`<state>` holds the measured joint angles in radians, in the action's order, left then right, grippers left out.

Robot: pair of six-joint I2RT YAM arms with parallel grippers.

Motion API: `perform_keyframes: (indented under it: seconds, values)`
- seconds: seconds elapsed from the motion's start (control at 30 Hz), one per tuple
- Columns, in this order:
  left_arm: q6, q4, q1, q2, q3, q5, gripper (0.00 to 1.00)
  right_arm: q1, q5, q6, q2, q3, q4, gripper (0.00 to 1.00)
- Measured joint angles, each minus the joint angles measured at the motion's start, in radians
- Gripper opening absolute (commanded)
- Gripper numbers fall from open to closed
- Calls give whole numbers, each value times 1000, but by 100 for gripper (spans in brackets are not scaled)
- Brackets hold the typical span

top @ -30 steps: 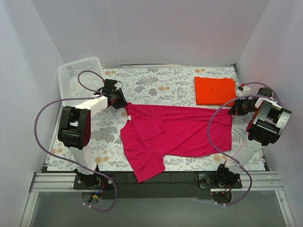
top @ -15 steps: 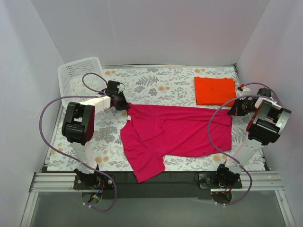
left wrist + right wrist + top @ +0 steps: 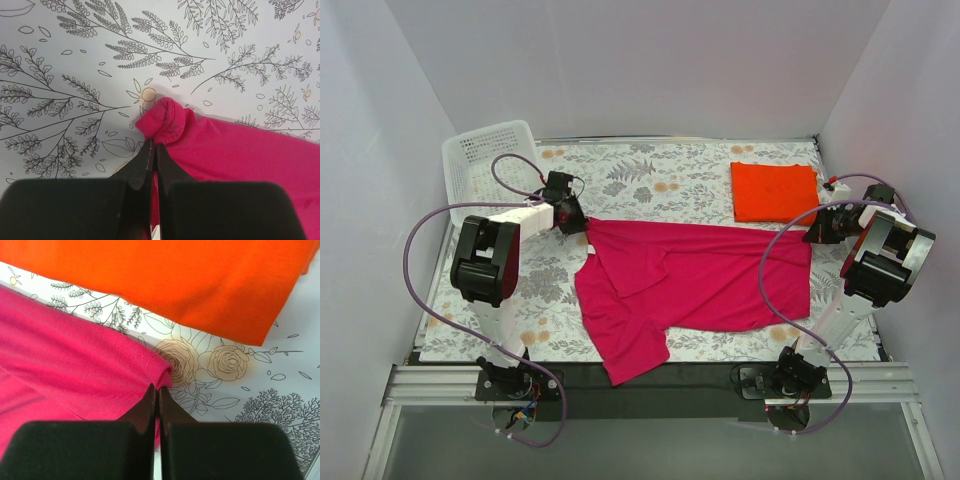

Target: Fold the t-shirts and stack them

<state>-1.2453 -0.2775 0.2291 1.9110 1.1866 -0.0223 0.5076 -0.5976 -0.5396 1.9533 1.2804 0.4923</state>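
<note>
A magenta-pink t-shirt [image 3: 700, 275] lies spread across the middle of the table, partly folded, one flap reaching toward the front edge. My left gripper [image 3: 582, 224] is shut on its far left corner, and the cloth [image 3: 172, 120] bunches up just past the closed fingertips [image 3: 151, 146]. My right gripper [image 3: 810, 238] is shut on the shirt's far right corner [image 3: 162, 372]. The orange-red t-shirt [image 3: 775, 191] lies folded into a rectangle at the back right, and its edge [image 3: 200, 285] shows just beyond the right gripper.
A white perforated basket [image 3: 485, 165] stands at the back left, close behind the left arm. The floral tablecloth [image 3: 660, 180] covers the table. White walls close in on three sides.
The left gripper has slid a little right onto the pink shirt's corner and closed on it. The right arm and both shirts have stayed put.
</note>
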Motion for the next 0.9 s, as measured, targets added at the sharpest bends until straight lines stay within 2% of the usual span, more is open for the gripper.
perform_keyframes:
  seconds: [0.1,0.17,0.2,0.23,0.27,0.33,0.37,0.47,0.7,0.8,0.9]
  values:
    - [1,1,-1,-4,-3,5,2,0,5,9,0,1,1,1]
    - [4,3,-3,-7,-8,4,17,0,4,11,0,1,1,1]
    - [9,5,-3,-8,-11,3,20,0,4,11,0,1,1,1]
    - [10,8,-5,-10,-14,1,23,0,3,10,0,1,1,4]
    - [10,10,-6,-13,-16,-4,25,0,3,9,0,1,2,11]
    - [11,16,-10,-24,-20,-16,30,0,-3,0,0,1,8,17]
    - [11,17,-11,-34,-23,-24,31,0,-5,-8,0,2,11,26]
    - [11,24,-12,-89,-35,-46,34,0,-8,-31,0,14,32,34]
    - [35,64,-18,-295,-76,-64,44,-4,12,-77,-46,20,65,46]
    - [53,76,-18,-405,-140,-77,57,-4,42,-111,-103,19,80,54]
    - [58,95,-24,-516,-234,-108,62,-4,69,-161,-178,16,90,58]
